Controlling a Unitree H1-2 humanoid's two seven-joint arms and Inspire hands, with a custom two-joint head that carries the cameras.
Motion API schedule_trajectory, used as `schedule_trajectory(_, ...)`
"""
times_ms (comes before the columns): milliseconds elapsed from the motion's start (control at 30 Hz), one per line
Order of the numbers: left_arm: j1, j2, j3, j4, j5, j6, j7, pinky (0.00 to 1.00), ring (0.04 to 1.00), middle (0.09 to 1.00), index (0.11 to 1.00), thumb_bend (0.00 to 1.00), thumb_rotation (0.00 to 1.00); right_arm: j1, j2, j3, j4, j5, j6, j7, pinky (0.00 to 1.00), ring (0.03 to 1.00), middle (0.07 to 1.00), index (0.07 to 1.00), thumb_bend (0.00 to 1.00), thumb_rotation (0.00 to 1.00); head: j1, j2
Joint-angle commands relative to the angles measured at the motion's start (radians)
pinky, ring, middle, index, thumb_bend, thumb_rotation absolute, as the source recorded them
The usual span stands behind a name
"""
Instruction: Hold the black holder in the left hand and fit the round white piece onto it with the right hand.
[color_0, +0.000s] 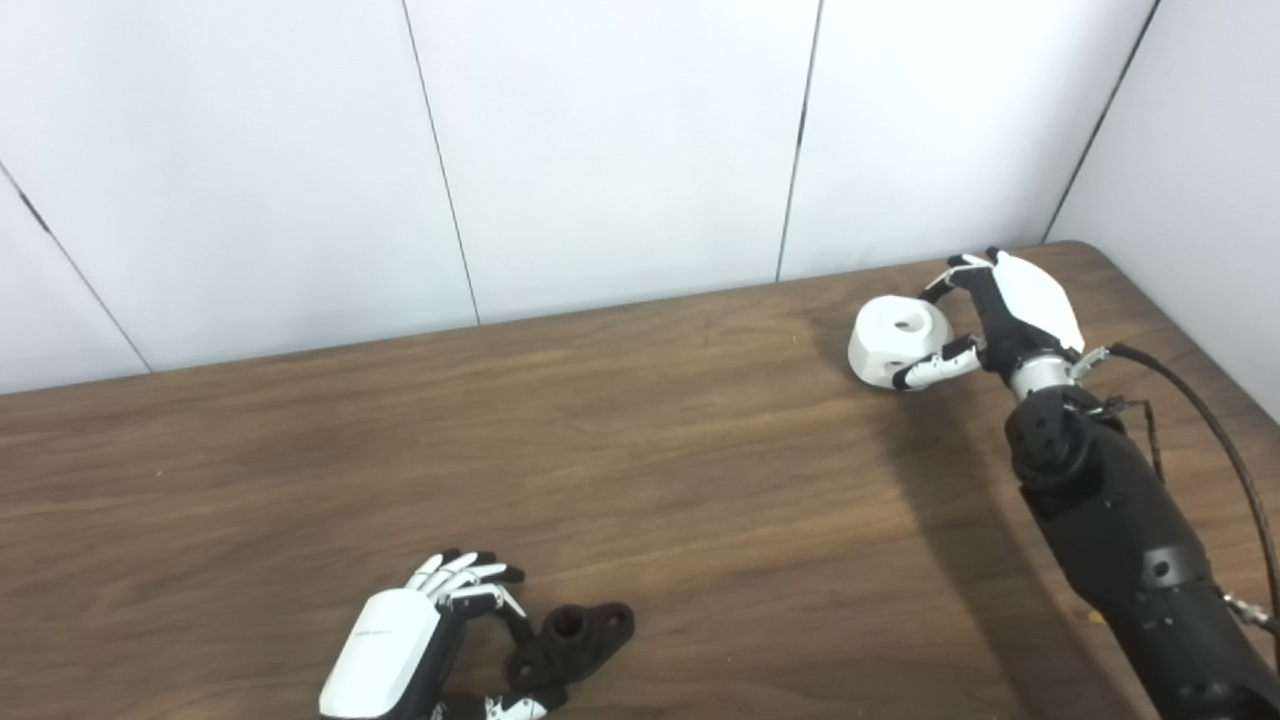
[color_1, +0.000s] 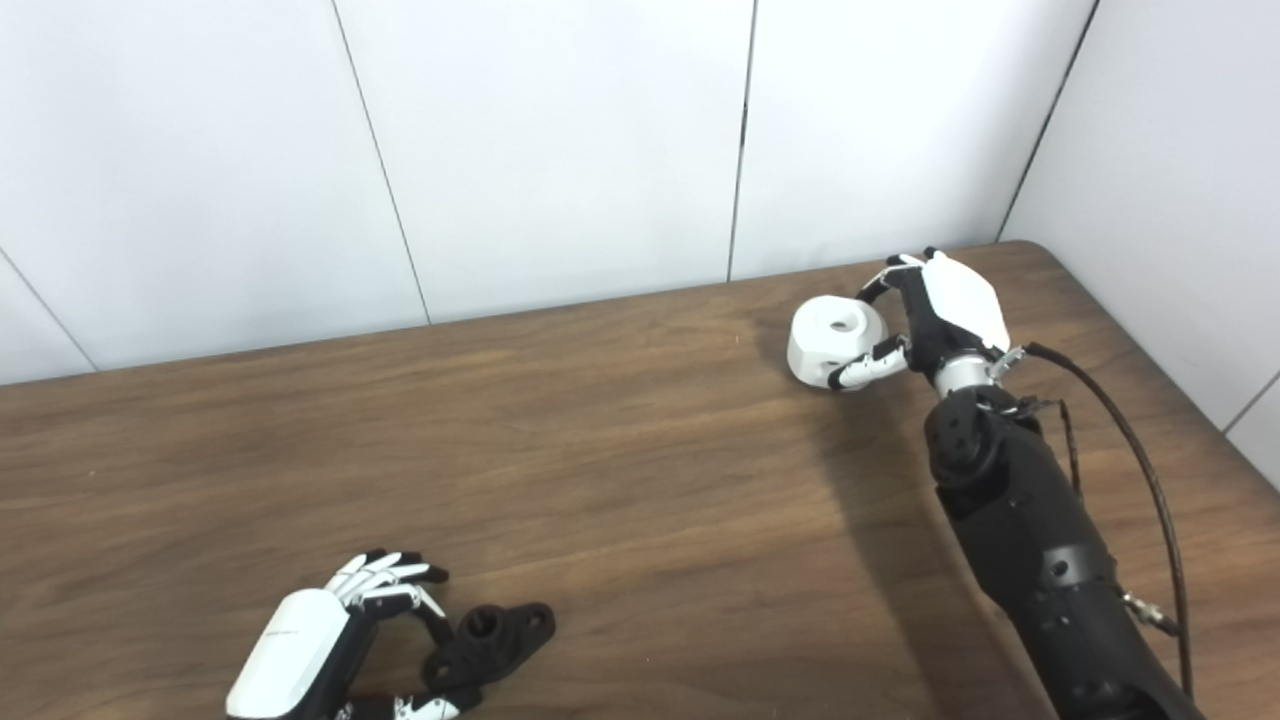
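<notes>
The black holder (color_0: 572, 642) lies flat on the wooden table (color_0: 640, 480) near the front edge. My left hand (color_0: 425, 645) is at its left end, with a curled finger above and the thumb below pinching that end. The round white piece (color_0: 897, 340), with a hole in its top face, is tilted at the far right of the table. My right hand (color_0: 1000, 315) is closed around its right side, fingers behind it and thumb in front. Both show the same way in the right eye view, the holder (color_1: 492, 638) and the white piece (color_1: 835, 340).
A white panelled wall (color_0: 600, 150) runs along the table's far edge and the right side. A black cable (color_0: 1215, 430) loops off my right forearm above the table's right edge.
</notes>
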Motion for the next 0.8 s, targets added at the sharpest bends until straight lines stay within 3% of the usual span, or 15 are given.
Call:
schedule_trajectory(0, -0.001, 0.020, 0.003, 0.022, 0.035, 0.015, -0.015, 0.92, 0.854, 0.773, 0.486, 0.52, 0.05, -0.029, -0.034, -0.007, -0.047, 0.012, -0.040, -0.018, 1.00, 1.000, 0.892, 0.484, 0.52, 0.13, 0.003, 0.002)
schedule_trajectory(133, 0.001, 0.019, 0.003, 0.015, 0.039, 0.021, -0.020, 0.92, 0.853, 0.775, 0.487, 0.52, 0.05, -0.012, -0.041, -0.004, -0.134, 0.027, -0.034, 0.016, 1.00, 1.000, 0.889, 0.485, 0.52, 0.14, 0.017, 0.008)
schedule_trajectory(467, 0.006, 0.010, 0.001, -0.003, 0.050, 0.032, -0.030, 0.93, 0.857, 0.776, 0.486, 0.52, 0.05, 0.031, -0.070, 0.049, -0.458, 0.032, 0.092, 0.266, 1.00, 0.986, 0.879, 0.483, 0.52, 0.14, 0.066, 0.043)
schedule_trajectory(567, 0.008, 0.005, -0.001, -0.009, 0.055, 0.039, -0.037, 0.94, 0.860, 0.780, 0.487, 0.52, 0.05, 0.040, -0.058, 0.067, -0.551, 0.001, 0.128, 0.360, 1.00, 0.978, 0.872, 0.483, 0.53, 0.14, 0.082, 0.058)
schedule_trajectory(767, 0.009, -0.006, -0.008, -0.012, 0.065, 0.049, -0.044, 0.96, 0.865, 0.787, 0.487, 0.52, 0.05, 0.057, -0.010, 0.095, -0.687, -0.018, 0.131, 0.510, 1.00, 0.966, 0.865, 0.482, 0.53, 0.14, 0.136, 0.101)
